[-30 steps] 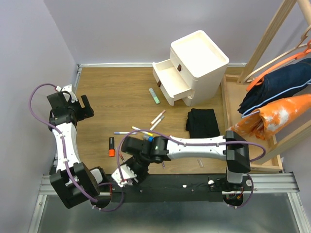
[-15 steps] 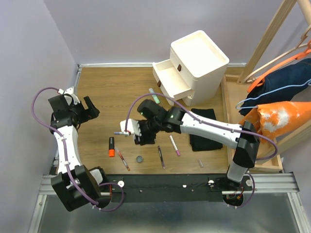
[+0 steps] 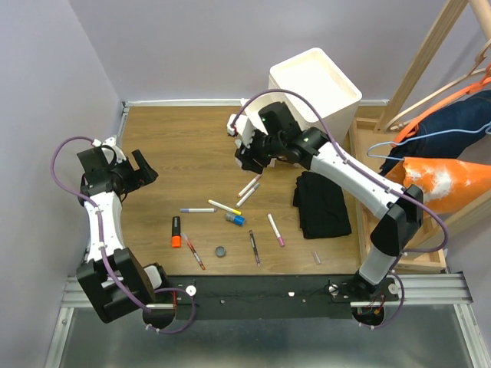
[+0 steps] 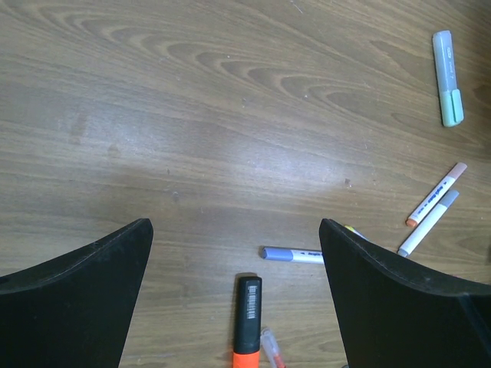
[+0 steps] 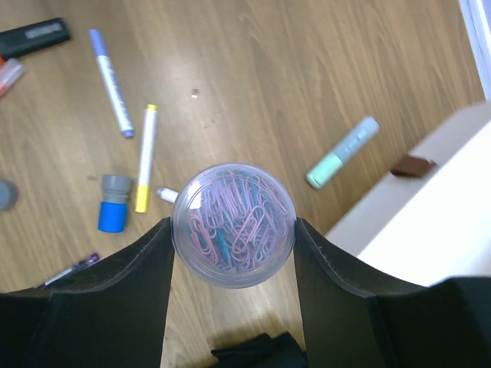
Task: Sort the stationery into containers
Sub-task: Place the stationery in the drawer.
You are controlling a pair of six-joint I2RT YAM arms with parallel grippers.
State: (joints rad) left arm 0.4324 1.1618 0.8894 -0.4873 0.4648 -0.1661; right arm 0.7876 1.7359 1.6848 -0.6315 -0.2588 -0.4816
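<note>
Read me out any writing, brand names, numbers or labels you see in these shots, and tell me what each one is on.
No text is legible in any view.
On the orange highlighter: barcode-like white print on its black barrel, too small to read.
On the white marker with a blue cap: dark print along the barrel, blurred.
On the clear tub of paper clips: no label in view.

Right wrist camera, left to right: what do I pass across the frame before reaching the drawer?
Blue marker → yellow pen → jar of paper clips → green highlighter → dark drawer handle.
</note>
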